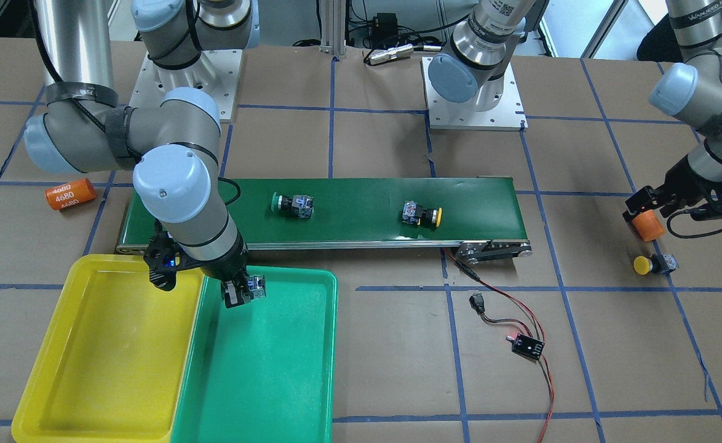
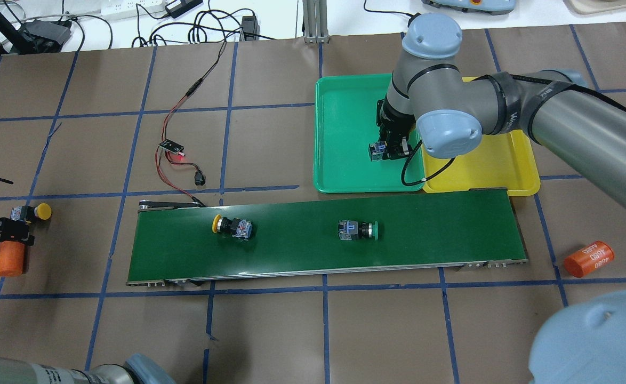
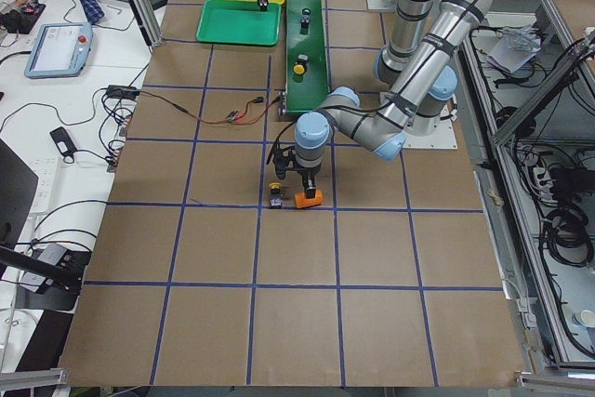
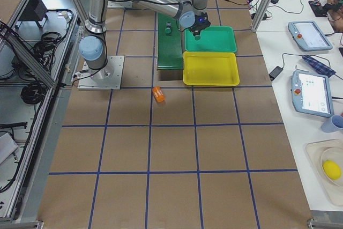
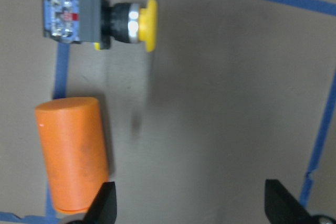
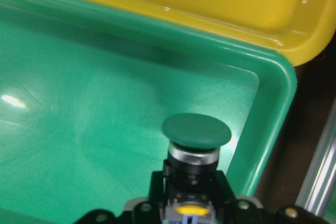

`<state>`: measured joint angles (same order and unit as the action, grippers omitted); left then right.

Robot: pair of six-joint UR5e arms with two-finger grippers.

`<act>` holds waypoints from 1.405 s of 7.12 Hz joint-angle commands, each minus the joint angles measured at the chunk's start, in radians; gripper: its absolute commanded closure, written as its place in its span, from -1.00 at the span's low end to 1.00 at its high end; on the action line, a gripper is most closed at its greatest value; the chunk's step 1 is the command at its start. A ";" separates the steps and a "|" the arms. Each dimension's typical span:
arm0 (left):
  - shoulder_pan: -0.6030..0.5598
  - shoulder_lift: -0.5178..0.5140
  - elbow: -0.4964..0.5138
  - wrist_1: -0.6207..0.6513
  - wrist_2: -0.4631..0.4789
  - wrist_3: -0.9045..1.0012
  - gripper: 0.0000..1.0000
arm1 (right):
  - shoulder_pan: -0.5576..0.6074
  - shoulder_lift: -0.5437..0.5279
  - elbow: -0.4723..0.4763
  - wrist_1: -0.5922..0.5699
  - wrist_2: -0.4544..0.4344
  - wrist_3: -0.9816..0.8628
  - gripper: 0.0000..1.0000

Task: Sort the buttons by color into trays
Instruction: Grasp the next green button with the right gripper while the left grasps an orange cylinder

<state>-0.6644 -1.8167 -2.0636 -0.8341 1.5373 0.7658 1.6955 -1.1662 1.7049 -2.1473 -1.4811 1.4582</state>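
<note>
My right gripper (image 1: 244,290) is shut on a green button (image 6: 196,129), cap pointing sideways, just above the green tray (image 1: 275,369) near the wall it shares with the yellow tray (image 1: 109,357). A second green button (image 1: 292,203) and a yellow button (image 1: 421,215) lie on their sides on the belt. Another yellow button (image 5: 100,19) lies on the table beyond my left gripper (image 5: 189,205), which is open over bare table. An orange cylinder (image 5: 71,156) lies just outside its left finger. Both trays look empty.
The dark-green conveyor belt (image 2: 302,250) runs along the middle of the table. A second orange cylinder (image 2: 588,258) lies off the belt's end near the trays. A small circuit board (image 2: 171,146) with red and black wires sits beside the belt, near its other end.
</note>
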 commanded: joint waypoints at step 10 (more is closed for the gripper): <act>-0.073 0.014 -0.038 -0.009 -0.014 -0.274 1.00 | 0.035 -0.322 0.335 0.164 0.001 0.024 -1.00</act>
<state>-0.6777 -1.8302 -2.1067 -0.7873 1.5224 0.6396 1.7299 -1.4807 2.0089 -1.9766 -1.4815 1.4726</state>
